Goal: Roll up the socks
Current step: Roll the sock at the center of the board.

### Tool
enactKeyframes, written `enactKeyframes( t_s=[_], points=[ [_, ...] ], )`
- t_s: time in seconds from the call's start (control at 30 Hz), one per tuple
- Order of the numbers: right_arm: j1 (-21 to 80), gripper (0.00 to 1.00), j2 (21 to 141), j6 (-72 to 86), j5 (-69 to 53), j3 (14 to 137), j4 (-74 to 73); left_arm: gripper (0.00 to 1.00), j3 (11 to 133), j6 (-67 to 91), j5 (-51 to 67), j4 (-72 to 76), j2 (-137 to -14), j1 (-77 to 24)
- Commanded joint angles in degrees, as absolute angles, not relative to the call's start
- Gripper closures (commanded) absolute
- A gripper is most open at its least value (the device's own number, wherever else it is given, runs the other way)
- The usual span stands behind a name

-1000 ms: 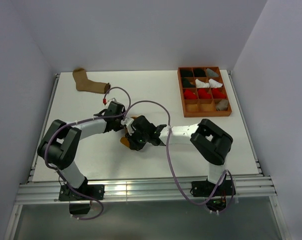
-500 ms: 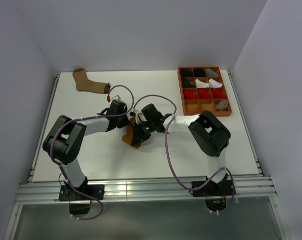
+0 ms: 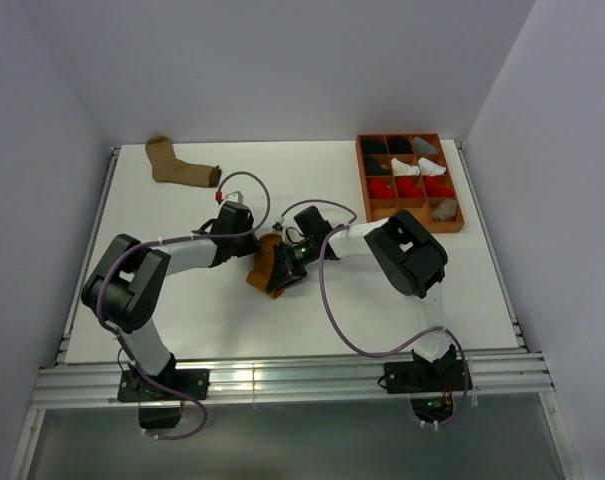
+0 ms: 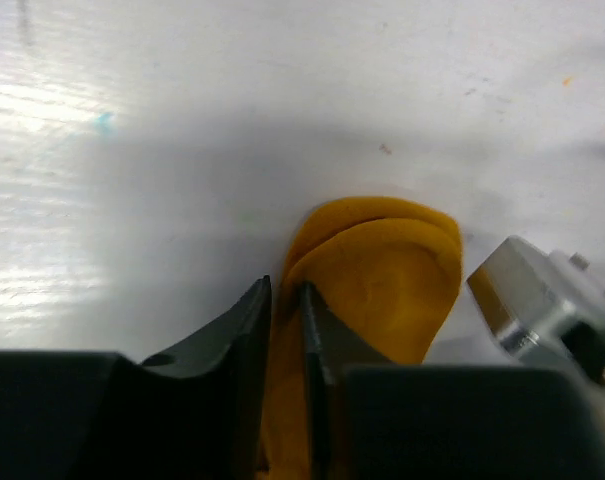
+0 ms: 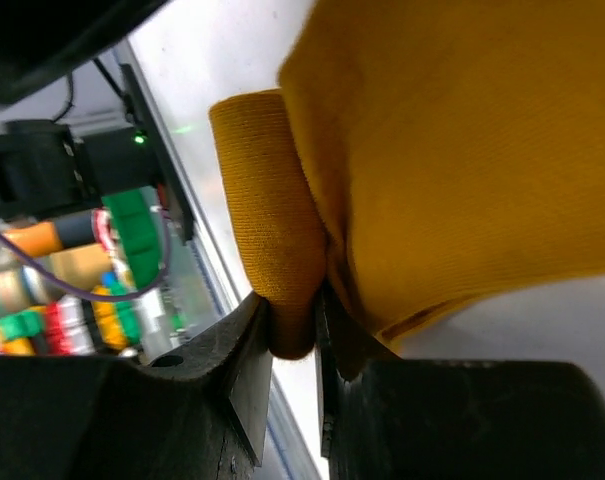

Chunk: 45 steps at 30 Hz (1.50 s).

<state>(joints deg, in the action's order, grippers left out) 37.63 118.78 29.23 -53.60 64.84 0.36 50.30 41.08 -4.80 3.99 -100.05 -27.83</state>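
A mustard yellow sock [image 3: 258, 272] lies bunched on the white table between my two grippers. In the left wrist view its folded fabric [image 4: 382, 270] bulges ahead of my left gripper [image 4: 285, 292], which is shut on a thin layer of it. My right gripper [image 5: 294, 305] is shut on a thick fold of the same sock [image 5: 462, 150]. From above, the left gripper [image 3: 250, 243] reaches in from the left and the right gripper [image 3: 282, 266] from the right. A light brown sock [image 3: 178, 166] lies flat at the back left, away from both arms.
An orange compartment tray [image 3: 412, 229] with rolled red, white, black and grey bundles stands at the back right. Purple cables loop over both arms near the sock. The table's left rail [image 3: 94, 230] runs close to the left arm.
The right arm's elbow has swung toward the back and its gripper has held the mustard sock roughly in place. The left gripper has closed on the fabric.
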Motion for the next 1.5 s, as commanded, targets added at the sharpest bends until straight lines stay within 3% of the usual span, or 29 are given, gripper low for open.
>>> enactKeyframes(
  t_s=[0.0,0.1,0.4,0.63,1.0,1.1,1.13,1.33,1.47],
  points=[
    [36.65,1.0,120.15,33.83,-55.99,65.39,2.55,0.72,48.25,41.04,-9.13,0.18,-96.08,-27.77],
    [36.47,1.0,120.41,35.41,-55.29,65.65,2.72,0.58,46.76,43.32,-10.54,-2.11,-91.34,-27.77],
    [36.56,1.0,120.94,42.8,-54.58,64.25,8.79,0.41,39.82,56.33,-10.81,-9.4,-76.13,-28.3],
    [36.65,1.0,121.55,42.1,-53.97,64.25,8.26,0.43,31.92,63.53,-8.0,-4.05,-73.74,-32.51],
    [36.74,1.0,120.85,39.12,-52.12,64.42,5.1,0.5,32.34,64.78,-8.61,-1.5,-83.57,-33.57],
    [37.26,0.82,118.66,34.39,-50.02,64.08,3.25,0.52,32.43,64.69,-9.05,-2.63,-85.07,-33.57],
    [37.35,0.72,117.7,33.15,-48.7,63.9,2.82,0.52,32.43,64.34,-9.23,-2.9,-85.34,-33.66],
    [38.58,0.5,106.98,21.22,-34.48,61.79,-1.04,0.54,33.83,61.27,-10.37,-5.53,-85.87,-33.66],
    [41.82,0.41,99.52,14.07,-22.26,59.51,-1.14,0.54,35.77,58.37,-10.63,-7.12,-86.83,-33.66]
  ],
)
